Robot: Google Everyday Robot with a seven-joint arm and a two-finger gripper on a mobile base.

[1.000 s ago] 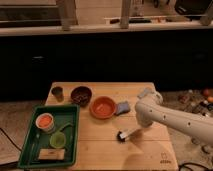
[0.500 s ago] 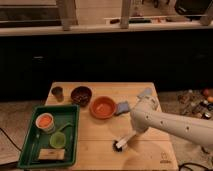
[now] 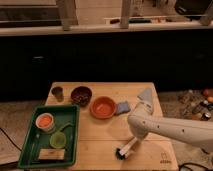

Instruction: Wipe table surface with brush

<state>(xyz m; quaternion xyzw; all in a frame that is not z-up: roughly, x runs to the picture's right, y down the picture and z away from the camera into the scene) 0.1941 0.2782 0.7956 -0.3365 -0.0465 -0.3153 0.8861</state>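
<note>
Gripper: my gripper (image 3: 134, 142) is low over the near right part of the desk, under the bend of my white arm, clamped on the brush's white handle.
Brush: the brush (image 3: 126, 148) slants down and to the camera's left from the gripper. Its black bristle head touches the wood close to the near edge.
Desk: the desk (image 3: 105, 134) is pale planks, and the strip just beside the bristles is bare wood.
Printed mark: a small dark mark (image 3: 163, 161) is in the near right corner, near the gripper on its right in the camera's view.
Sponge: the blue-grey sponge (image 3: 122, 107) lies beyond the gripper, just beside the orange bowl.
Orange bowl: the orange bowl (image 3: 103, 107) stands beyond the gripper and a little left.
Dark bowl: a dark brown bowl (image 3: 81, 95) is farther off toward the far left.
Cup: a small dark cup (image 3: 58, 92) stands at the far left corner, well apart from the gripper.
Tray: the green tray (image 3: 26, 150) is well to the gripper's left, holding a small orange-filled bowl (image 3: 45, 121) and a green cup (image 3: 59, 140).
</note>
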